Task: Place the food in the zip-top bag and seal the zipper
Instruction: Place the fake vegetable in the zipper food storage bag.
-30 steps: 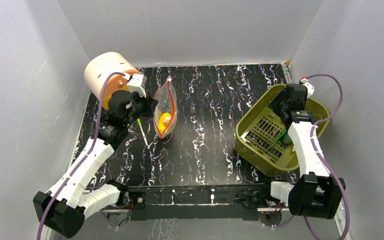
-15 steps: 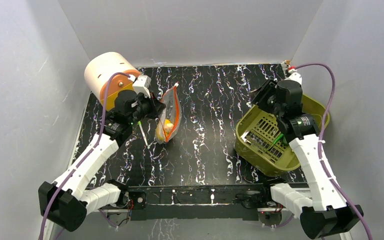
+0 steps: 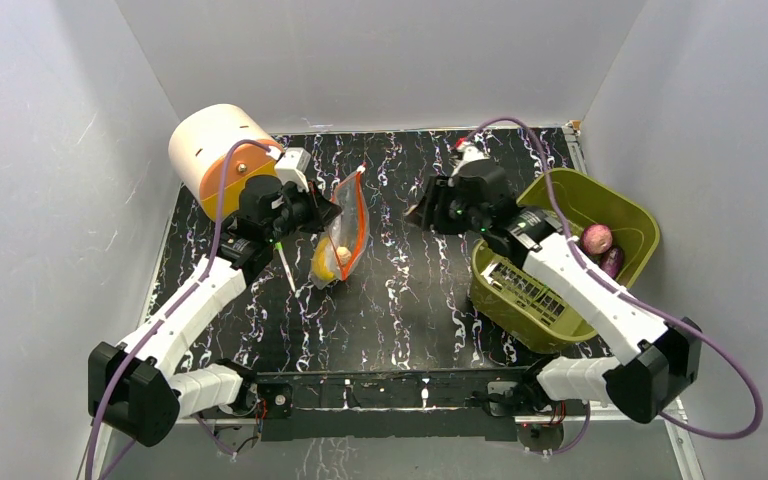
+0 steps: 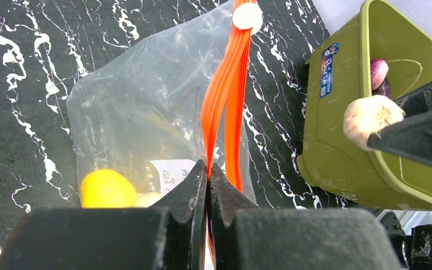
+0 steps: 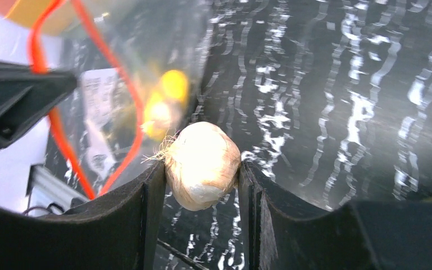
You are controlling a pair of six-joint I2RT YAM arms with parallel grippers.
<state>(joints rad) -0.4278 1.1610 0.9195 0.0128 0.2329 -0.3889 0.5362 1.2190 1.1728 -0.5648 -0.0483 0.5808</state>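
At the left of your black, white-veined table top (image 3: pixel 410 290), entry one: the clear, flat plastic zip-top bag (image 4: pixel 140 107), held up on edge, its lower end seemingly resting on the table. Your left gripper (image 4: pixel 208 169) is clamped on the bag's mouth, with its jaws pressed together over the narrow orange-red zipper strip (image 4: pixel 225 95). Beyond the jaws the two sides of the strip stand slightly apart. A small white slider tab (image 4: pixel 247 16) sits at the strip's far end.

Entry two: the yellow lemon-like oval toy (image 4: pixel 107 188), inside the bag, low in its bottom corner.

Entry three: the small beige lump (image 5: pixel 202 166) with a wispy tuft on one side. Your right gripper (image 5: pixel 202 175) has it pinched between both fingers, in the air over the table, between bag and basket. It is near the bag's mouth and not touching it.

Entry four: the olive-green slotted plastic basket (image 3: pixel 530 295) at your right. In its far corner lie the pink-purple round piece (image 3: pixel 597 238) and, just beside it, the dark purple eggplant (image 3: pixel 612 262).

Entry five: a large white-and-orange cylinder (image 3: pixel 215 150) at the far left corner, behind your left arm.
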